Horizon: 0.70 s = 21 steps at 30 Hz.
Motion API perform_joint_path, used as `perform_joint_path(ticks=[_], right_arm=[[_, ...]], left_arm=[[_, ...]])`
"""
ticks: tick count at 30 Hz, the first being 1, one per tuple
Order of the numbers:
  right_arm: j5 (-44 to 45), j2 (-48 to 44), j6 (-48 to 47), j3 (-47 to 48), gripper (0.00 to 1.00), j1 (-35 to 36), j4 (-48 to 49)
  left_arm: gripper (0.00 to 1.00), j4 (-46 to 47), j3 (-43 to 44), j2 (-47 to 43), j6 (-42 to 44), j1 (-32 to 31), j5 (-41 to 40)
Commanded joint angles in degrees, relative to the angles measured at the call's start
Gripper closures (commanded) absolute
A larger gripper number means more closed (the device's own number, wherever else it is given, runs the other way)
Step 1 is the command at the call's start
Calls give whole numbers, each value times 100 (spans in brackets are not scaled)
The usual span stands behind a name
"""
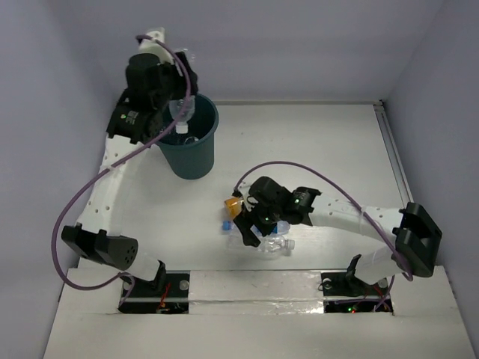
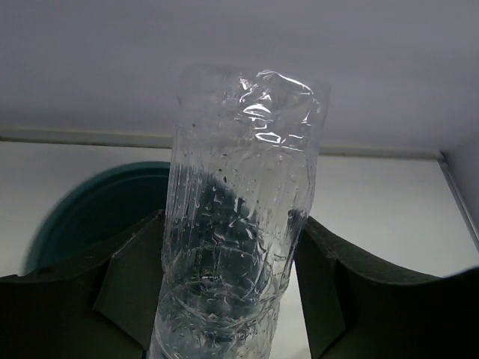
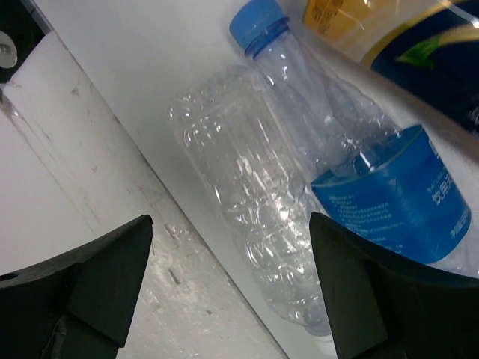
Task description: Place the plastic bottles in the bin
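Hanging seemingly cap-down above the bin at the far left, a clear bottle sat pinched mid-body in the left hand, long axis near vertical. Thin, light and crushable, it probably wanted only gentle pressure. The right hand gaped empty over a blue-labelled bottle lying on the counter, near centre

I see white Chinese print on the blue label of one clear bottle, too small for me to read; the orange bottle's dark label shows a green leaf mark.
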Motion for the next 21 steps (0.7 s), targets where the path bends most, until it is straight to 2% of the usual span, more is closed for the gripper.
perform_joint_path(ticks=[1,7,15,18,21], right_arm=[[234,279,-263,416,9,72,-70],[287,631,-184,486,8,230,-220],[638,1070,176,548,8,564,-158],[849,1228,360,662,8,687,-150],[937,1386,492,776,7,802,-141]], left_arm=[[65,239,-88,-167,-363,580,-135],[64,1178,-852,-281,-627,1205,-56],[61,2655,-1582,-185,-663,1206,-460],[60,2849,-1626,0,-671,1206,-416],[54,3086,-1933,27,-610,1206,-486]])
